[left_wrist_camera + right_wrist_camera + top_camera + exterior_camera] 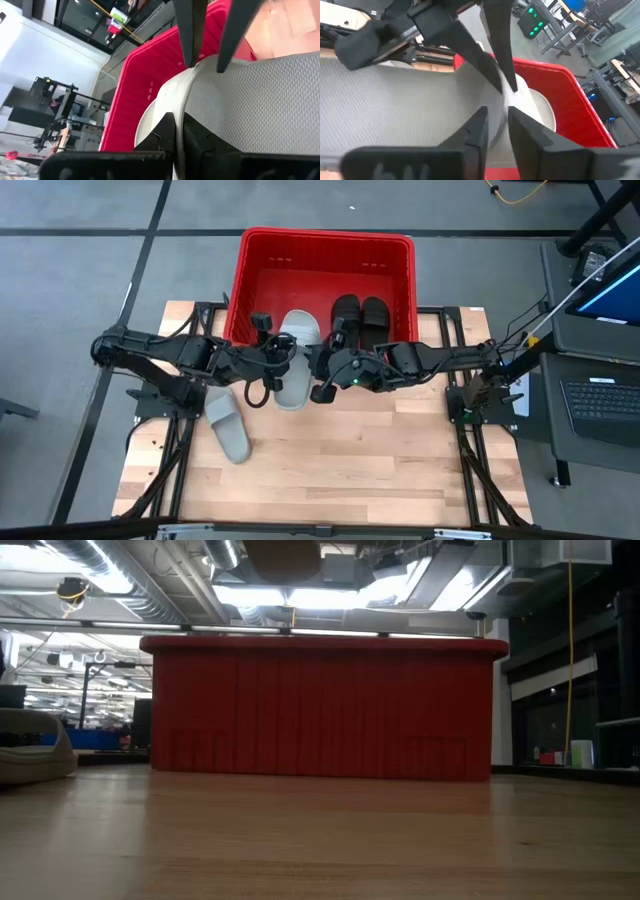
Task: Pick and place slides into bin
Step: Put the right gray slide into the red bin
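A light grey slide (294, 360) hangs over the near rim of the red bin (262, 255), one end over the bin's inside and the other over the table. My left gripper (270, 366) is shut on it from its left side and my right gripper (322, 376) from its right side. Two black slides (360, 315) lie side by side in the bin's right part. A second grey slide (228, 423) lies flat on the table at the near left; it also shows in the low view (30, 748). My left gripper pinches a raised, curved edge of the grey slide (167, 102) between its two fingers, beside the textured surface. It comes level from the table's left. The slide is clear of the table. My right gripper pinches the same raised edge (507, 107) between its two fingers, close to the left arm's fingers (497, 65). It comes level from the table's right, across the slide.
The bin stands at the table's far edge, its left part bare. The wooden table top (350, 460) lies open near the front edge. A desk with a laptop (600, 395) stands beyond the table's right side.
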You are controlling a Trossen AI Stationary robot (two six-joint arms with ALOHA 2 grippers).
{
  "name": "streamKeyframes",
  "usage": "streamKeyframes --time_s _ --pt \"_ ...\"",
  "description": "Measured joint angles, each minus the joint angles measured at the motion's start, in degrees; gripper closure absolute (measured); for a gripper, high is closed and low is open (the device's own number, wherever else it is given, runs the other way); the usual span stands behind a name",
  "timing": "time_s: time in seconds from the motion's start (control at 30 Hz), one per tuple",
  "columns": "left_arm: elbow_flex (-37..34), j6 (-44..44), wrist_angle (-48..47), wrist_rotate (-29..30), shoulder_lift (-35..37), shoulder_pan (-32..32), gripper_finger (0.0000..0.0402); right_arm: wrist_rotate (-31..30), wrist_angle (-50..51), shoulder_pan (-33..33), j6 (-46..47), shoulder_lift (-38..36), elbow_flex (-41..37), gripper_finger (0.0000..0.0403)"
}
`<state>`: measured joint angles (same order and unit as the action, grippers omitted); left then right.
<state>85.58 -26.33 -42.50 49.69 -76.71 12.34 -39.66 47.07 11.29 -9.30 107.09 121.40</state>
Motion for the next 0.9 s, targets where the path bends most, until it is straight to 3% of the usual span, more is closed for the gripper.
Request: streamKeyframes --time_s 0.17,0.3,0.43,0.6,0.77,0.9 --pt "-0.02 0.0 0.04 0.02 2.3 -0.09 0.0397 -0.01 1.37 0.0 -0.09 -0.04 0.0 0.0283" --pt "-0.02 0.0 0.27 -0.06 4.03 -1.61 0.0397 0.14 2.2 0.05 -0.14 -0.76 0.0 0.0276" --pt "-0.02 0.0 0.42 -0.4 4.53 -4.8 0.0397 0.27 2.49 0.32 -1.11 -2.83 0.0 0.0312" --pt "-0.02 -2.1 1.18 -7.38 4.46 -10.51 0.0397 0.26 4.42 0.28 -1.29 -6.19 0.0 0.0392" --pt "-0.02 -5.22 6.24 -8.62 4.46 -15.98 0.0397 -0.98 10.01 0.12 1.18 -7.84 0.02 0.0398" --pt "-0.02 -9.69 11.56 -14.53 3.76 -20.36 0.0397 -3.07 12.99 -0.69 1.74 -7.8 0.02 0.0399"
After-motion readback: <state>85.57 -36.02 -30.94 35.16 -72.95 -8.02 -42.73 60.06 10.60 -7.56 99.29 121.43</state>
